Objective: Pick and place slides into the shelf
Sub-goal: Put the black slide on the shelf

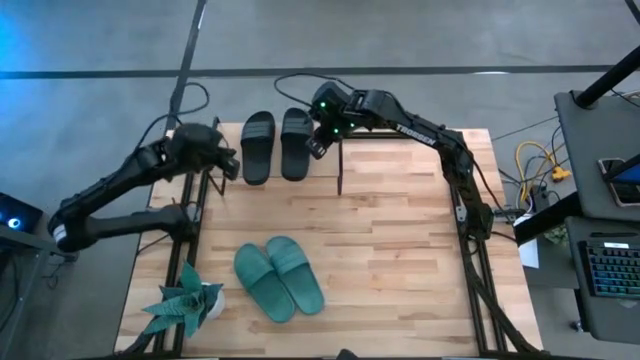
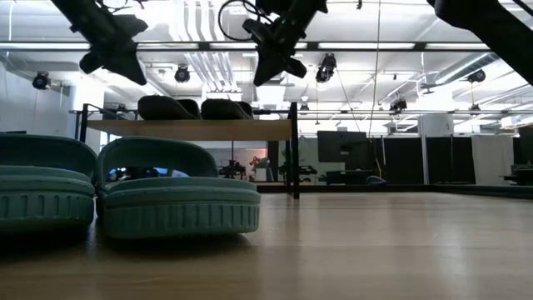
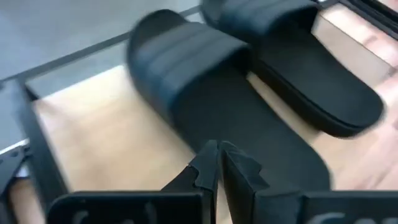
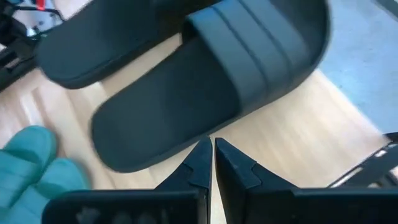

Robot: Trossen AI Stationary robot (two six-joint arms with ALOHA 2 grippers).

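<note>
Shelf-top (image 1: 225, 150) black slides (image 1: 275, 145); jaws seemingly closed.

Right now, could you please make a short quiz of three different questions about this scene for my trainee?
1. True or false: both black slides lie on the shelf.
2. Where is the green pair? A) on the shelf B) on the table C) in a gripper
3. Fill in: the left gripper and right gripper are both ____ and hold nothing.

Key: 1 true; 2 B; 3 shut.
</note>
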